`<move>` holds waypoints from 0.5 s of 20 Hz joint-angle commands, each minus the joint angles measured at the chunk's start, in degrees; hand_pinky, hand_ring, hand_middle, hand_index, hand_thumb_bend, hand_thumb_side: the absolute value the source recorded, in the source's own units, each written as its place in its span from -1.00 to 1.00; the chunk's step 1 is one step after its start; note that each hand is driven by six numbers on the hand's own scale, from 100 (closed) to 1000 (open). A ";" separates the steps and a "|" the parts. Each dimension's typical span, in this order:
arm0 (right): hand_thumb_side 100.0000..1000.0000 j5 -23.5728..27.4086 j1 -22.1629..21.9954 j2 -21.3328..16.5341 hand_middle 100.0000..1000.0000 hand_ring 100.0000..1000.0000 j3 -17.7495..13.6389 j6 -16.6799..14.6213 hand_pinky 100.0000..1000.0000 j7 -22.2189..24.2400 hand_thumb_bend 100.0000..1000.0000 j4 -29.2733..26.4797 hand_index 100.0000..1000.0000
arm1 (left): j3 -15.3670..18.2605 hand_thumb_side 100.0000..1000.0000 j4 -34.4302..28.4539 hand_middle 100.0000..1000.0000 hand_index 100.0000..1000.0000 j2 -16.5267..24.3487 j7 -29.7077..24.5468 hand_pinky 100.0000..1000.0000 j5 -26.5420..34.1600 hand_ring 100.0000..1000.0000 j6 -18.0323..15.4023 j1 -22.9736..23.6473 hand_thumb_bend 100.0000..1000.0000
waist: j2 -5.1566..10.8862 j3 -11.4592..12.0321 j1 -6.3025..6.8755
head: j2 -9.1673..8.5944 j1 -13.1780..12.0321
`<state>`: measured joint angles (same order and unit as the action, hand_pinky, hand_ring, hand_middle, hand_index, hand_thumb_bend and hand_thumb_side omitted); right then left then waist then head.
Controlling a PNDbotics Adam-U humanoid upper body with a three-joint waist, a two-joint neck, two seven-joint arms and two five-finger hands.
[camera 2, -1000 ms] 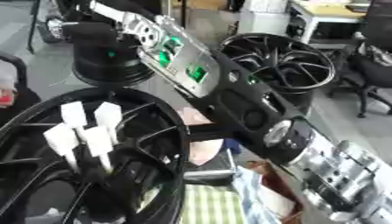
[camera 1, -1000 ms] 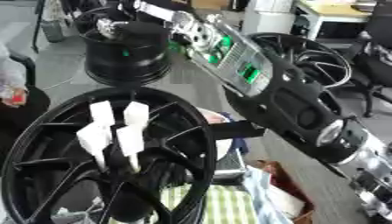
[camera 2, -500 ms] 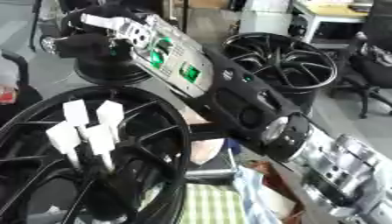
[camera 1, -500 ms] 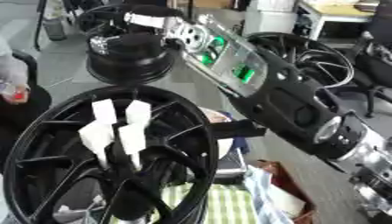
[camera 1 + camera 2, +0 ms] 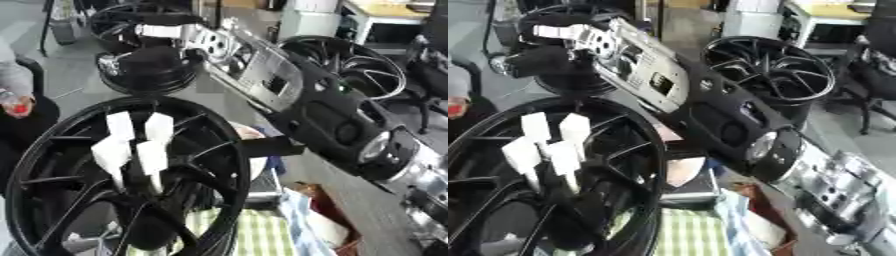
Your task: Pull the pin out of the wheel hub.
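Near left, filling the lower half of the view: large black spoked alloy wheel hub [image 5: 122, 180], tilted, near rim cut off by the bottom and left edges. Standing at its centre, four white block-shaped pins [image 5: 136, 145], clustered close together, lower ends lost among the dark spokes. No hand touching them.

Stretching from the right edge across to the far left: robot's right arm [image 5: 710, 110], black with silver joints, passing above the hub's far rim. At its tip, right hand [image 5: 557, 47], silver and black, over a smaller black wheel [image 5: 149, 70] on the grey floor; fingers blurred against the dark rim, impossible to tell whether spread or curled. Left hand nowhere in sight.

Far right: another black spoked wheel [image 5: 772, 70], open face up, partly covered by the arm. Behind the far-left wheel, a further dark rim, mostly hidden.

Near centre, under the hub's right edge: green-and-white checked cloth [image 5: 262, 235], partly covered. Beside it, a reddish-brown box [image 5: 328, 220], cut off at the bottom.

Open grey floor between the far wheels and the big hub.
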<state>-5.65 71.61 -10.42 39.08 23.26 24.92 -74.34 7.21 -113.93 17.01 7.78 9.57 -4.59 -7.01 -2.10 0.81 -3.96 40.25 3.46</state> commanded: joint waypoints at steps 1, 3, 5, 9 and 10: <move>0.29 -1.24 1.58 -1.64 0.46 0.60 -0.08 -1.28 0.58 4.22 -1.00 -1.28 0.62 | -0.07 0.14 -0.66 0.53 0.57 0.82 -0.13 0.62 0.07 0.78 -0.04 -0.37 -0.87 | 0.68 0.00 0.40 | -0.06 -0.08; 0.19 -3.14 1.71 -1.89 0.46 0.61 -0.41 -2.20 0.59 7.86 -1.00 -1.65 0.62 | -0.06 0.14 -0.66 0.53 0.57 0.81 -0.13 0.62 0.07 0.78 0.00 -0.33 -0.87 | 0.69 -0.03 0.40 | -0.07 -0.10; 0.09 -5.05 1.99 -2.18 0.47 0.62 -0.76 -2.77 0.60 11.31 -1.00 -1.90 0.62 | -0.04 0.14 -0.66 0.53 0.57 0.82 -0.12 0.62 0.06 0.78 0.01 -0.28 -0.87 | 0.69 -0.09 0.39 | -0.01 -0.21; 0.00 -8.73 3.25 -3.10 0.49 0.63 -0.72 -2.94 0.61 17.79 -1.00 -1.96 0.63 | 0.01 0.15 -0.66 0.53 0.57 0.80 -0.09 0.62 -0.02 0.78 0.06 -0.06 -0.87 | 0.73 -0.21 0.34 | 0.24 -0.35; -0.01 -9.43 3.62 -3.30 0.50 0.63 -0.63 -2.94 0.61 19.45 -0.96 -1.95 0.63 | 0.01 0.15 -0.66 0.53 0.57 0.78 -0.09 0.62 -0.04 0.78 0.07 -0.02 -0.87 | 0.75 -0.24 0.32 | 0.28 -0.40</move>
<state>-13.80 73.71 -12.25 39.17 20.35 42.40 -75.47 7.21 -113.93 17.01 7.73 9.57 -4.55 -6.64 -2.09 0.69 -3.98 40.28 3.20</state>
